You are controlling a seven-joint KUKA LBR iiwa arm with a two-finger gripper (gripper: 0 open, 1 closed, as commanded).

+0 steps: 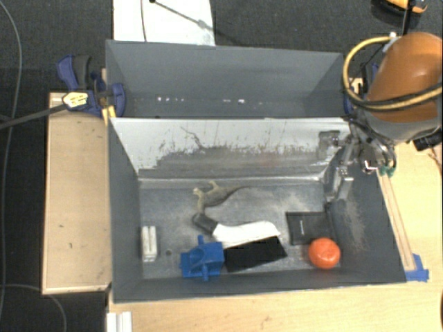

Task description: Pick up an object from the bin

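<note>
1. Grey bin [124, 185].
2. Arm [405, 75], orange-capped, bent down from your right. The gripper [336, 178] hangs behind the orange ball [324, 252]; its spread you cannot tell.
3. Black-and-white pad [249, 244], left of ball.
4. Blue toy [203, 259], farther left.
5. Black card [304, 228], just beside ball.

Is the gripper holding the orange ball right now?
No, the orange ball lies on the floor of the bin by the front wall, apart from the gripper, which hangs farther back near the right wall.
</note>
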